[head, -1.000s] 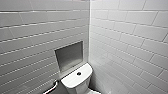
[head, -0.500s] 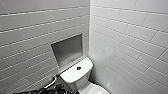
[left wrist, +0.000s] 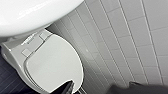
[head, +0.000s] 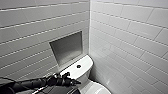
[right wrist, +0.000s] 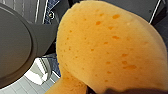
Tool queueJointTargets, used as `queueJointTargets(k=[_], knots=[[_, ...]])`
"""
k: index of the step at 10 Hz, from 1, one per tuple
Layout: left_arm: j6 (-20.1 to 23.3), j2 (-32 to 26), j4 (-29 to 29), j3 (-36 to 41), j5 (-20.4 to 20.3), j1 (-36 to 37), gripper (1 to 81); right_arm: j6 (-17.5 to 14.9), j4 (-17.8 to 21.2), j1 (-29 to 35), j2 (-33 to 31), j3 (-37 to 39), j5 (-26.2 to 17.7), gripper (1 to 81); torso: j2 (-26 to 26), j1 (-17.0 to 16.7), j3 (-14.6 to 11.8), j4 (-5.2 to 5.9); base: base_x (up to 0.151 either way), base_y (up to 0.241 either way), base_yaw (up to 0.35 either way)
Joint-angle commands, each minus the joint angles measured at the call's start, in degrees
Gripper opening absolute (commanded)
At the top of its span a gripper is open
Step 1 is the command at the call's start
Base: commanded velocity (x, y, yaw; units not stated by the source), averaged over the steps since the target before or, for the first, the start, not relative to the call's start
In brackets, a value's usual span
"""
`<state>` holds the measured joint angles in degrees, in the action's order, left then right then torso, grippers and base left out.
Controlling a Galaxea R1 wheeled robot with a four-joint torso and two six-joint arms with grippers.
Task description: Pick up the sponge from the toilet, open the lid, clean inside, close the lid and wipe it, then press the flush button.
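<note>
The sponge (right wrist: 107,47), an orange pad pitted with small darker pores and swelling to a broad rounded lobe above a narrower neck, looms close before the right wrist camera, pinched in the right gripper (right wrist: 111,90), of which a dark edge shows beneath it. Dark blue floor tiles (right wrist: 53,65) appear well behind the pad. In the head view the toilet (head: 83,75) sits at the lower centre of the frame, pushed into the corner where two walls of pale, long rectangular tiles (head: 125,37) meet. Its rounded tank top is glossy white, with the flush button (head: 78,66) as a small dark disc in the middle. A grey recessed niche (head: 66,47) opens in the left-hand wall just above the tank. The left arm enters from the lower left of the frame, and the left gripper (head: 73,82) hangs by the tank's near edge, apart from the button. From the left wrist camera the lid (left wrist: 53,63) lies shut and flat on the bowl, smooth and white, its hinge blocks against the tank. The tiled side wall runs just beside the lid's long edge, leaving a narrow strip of room there, while dark floor shows along the opposite edge. That gripper's dark fingers (left wrist: 67,87) stand spread, with nothing between them.
</note>
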<state>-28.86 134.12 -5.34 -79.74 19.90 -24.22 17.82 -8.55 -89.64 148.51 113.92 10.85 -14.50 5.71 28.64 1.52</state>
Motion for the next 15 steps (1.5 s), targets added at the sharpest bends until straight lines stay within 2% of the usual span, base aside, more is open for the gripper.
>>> queueJointTargets(k=[1,2,6,7,9,15], knots=[[-4.8,2.29,-1.43,-3.22,3.03,11.86,81.1,0.11,0.63,-0.15,-1.08,-1.26,-2.59,1.0,0.0,0.0,0.0,0.0,0.0,0.0,0.0],[-5.07,3.79,-1.69,-5.61,4.89,13.53,81.1,0.11,0.72,-0.24,-1.17,-1.26,-1.97,1.0,0.0,0.0,0.02,0.0,0.0,0.0,0.0],[-6.3,9.67,-1.08,-14.55,7.35,17.58,81.1,0.19,0.81,-0.15,-1.08,-1.34,-1.97,1.0,0.02,0.0,0.04,0.0,0.0,0.0,0.0],[-6.3,10.99,-0.82,-16.67,7.44,18.28,1.0,0.28,0.81,-0.07,-1.08,-1.34,-1.97,1.0,0.02,0.02,0.04,0.0,0.0,0.0,0.0],[-6.3,13.28,-0.9,-20.63,9.2,19.69,1.0,0.28,0.81,-0.15,-1.08,-1.52,-1.97,1.0,0.02,0.02,0.06,0.0,0.0,0.0,0.0],[-6.3,18.91,0.94,-33.03,10.52,22.85,1.0,0.28,0.72,-0.15,-1.08,-2.4,-1.97,1.0,0.05,0.05,0.06,0.0,0.0,0.0,0.0]])
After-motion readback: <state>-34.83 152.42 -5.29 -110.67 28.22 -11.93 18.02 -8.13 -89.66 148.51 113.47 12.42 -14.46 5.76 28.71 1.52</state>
